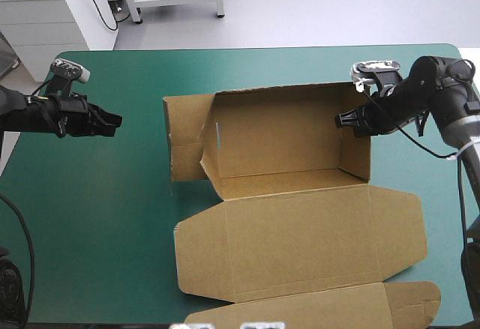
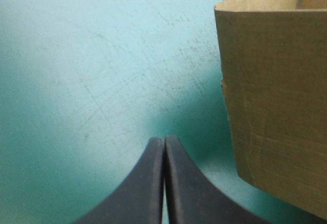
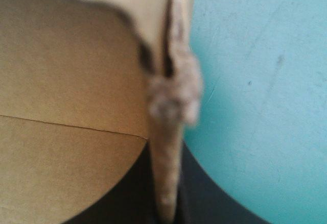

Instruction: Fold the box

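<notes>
Brown box [image 1: 285, 142] on the teal-green cover [image 1: 105, 216], standing as an open tray. Its walls were raised, and the lid with its flaps lay flat toward the table's near edge. The right gripper [image 1: 342, 120] was all but closed on the tray's right wall, the board pinched between its black fingers. The left gripper [image 1: 115, 123] hung closed and empty, with the box's left wall ahead of it and apart.

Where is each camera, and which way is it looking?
High view: above and behind the robot, looking down at table and box; left gripper and right gripper show.
Left wrist: over the shut left gripper, facing the box's left wall.
Right wrist: over the right gripper, shut on the box's right wall.
All share the box.
</notes>
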